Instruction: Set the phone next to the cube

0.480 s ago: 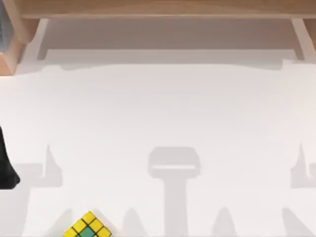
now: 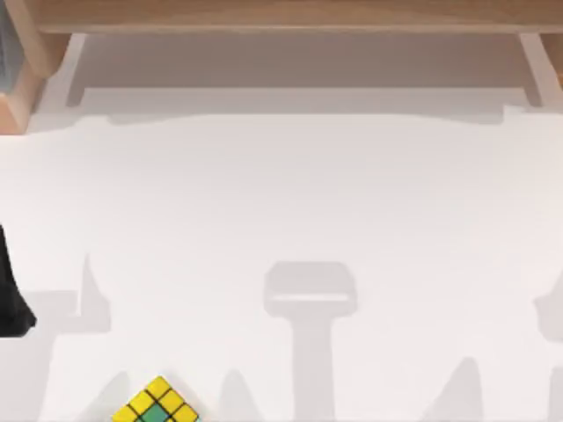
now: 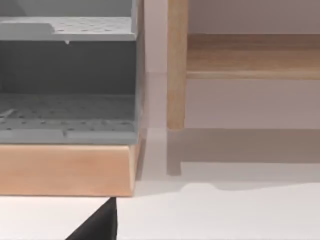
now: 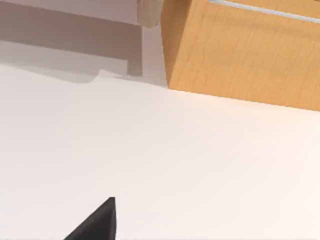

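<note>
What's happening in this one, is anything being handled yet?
Nothing is held so far. The cube sits at the near edge of the white table, toward its left side. A dark part of the left arm shows at the table's left edge, well apart from the cube. No phone has been set next to the cube yet.

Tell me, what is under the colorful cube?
The cube sits on the white table, at the top view's lower left. Bare tabletop lies around it. The spot right beneath it is covered, so that stays unseen.
</note>
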